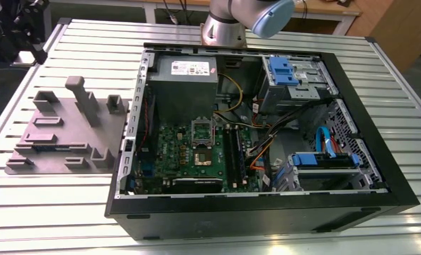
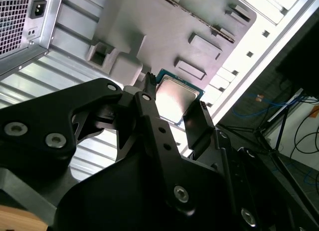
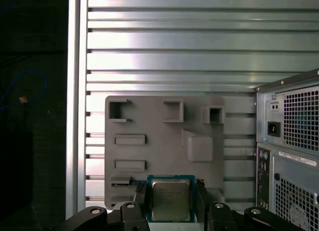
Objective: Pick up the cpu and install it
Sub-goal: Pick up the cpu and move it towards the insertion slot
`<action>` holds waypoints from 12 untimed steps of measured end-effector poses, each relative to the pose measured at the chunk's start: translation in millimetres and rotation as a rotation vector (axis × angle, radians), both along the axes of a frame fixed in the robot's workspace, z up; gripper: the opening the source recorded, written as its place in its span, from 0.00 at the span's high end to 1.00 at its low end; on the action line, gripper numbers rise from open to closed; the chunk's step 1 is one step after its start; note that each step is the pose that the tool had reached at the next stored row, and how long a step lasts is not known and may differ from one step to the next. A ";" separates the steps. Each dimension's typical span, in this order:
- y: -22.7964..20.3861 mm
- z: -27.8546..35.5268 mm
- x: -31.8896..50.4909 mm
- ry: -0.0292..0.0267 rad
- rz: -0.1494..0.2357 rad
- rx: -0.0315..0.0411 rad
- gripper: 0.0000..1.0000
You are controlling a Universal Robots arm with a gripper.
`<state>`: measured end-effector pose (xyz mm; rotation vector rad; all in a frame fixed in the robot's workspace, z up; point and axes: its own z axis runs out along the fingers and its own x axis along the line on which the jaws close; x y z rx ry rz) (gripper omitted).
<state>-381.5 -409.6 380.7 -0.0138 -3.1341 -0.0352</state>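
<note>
Grip check: the cpu (image 3: pixel 170 198) was clamped between the two fingers (image 3: pixel 201 198) of the gripper (image 3: pixel 171 186), pinched by opposite edges, with its silvery top facing the cameras in both wrist views. It hung in the air well above the grey fixture (image 3: pixel 164 136) and did not touch it (the fixture looked small behind the chip, so I judged the gripper to be high up). In the exterior view the fixture lay on the ribbed metal desk (image 1: pixel 90 53), at the exterior view's left of the open computer case (image 1: pixel 253 218). The arm (image 1: pixel 228 24) rose at the far side of the case.

Step in hand, as I judged it: carrying the chip toward the socket (image 1: pixel 204 154) on the green motherboard (image 1: pixel 171 149). To do that well, the chip needed to stay flat and square in the fingers. The squeeze had to be firm enough to stop it slipping but only on the edges, never on the underside. It also needed to pass clear of the case rim and the loose cables (image 1: pixel 267 143) beside the board.

Writing: a white label (image 1: pixel 187 68) on the grey power supply box (image 1: pixel 185 93) carried print too small to read. The cpu top showed faint markings in the first wrist view, not legible.
</note>
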 end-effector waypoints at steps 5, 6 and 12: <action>0.0 0.0 3.1 0.0000 0.000 0.0000 0.53; 0.0 0.0 3.7 0.0000 0.000 -0.0001 0.53; 0.0 0.0 7.7 0.0001 0.000 -0.0001 0.53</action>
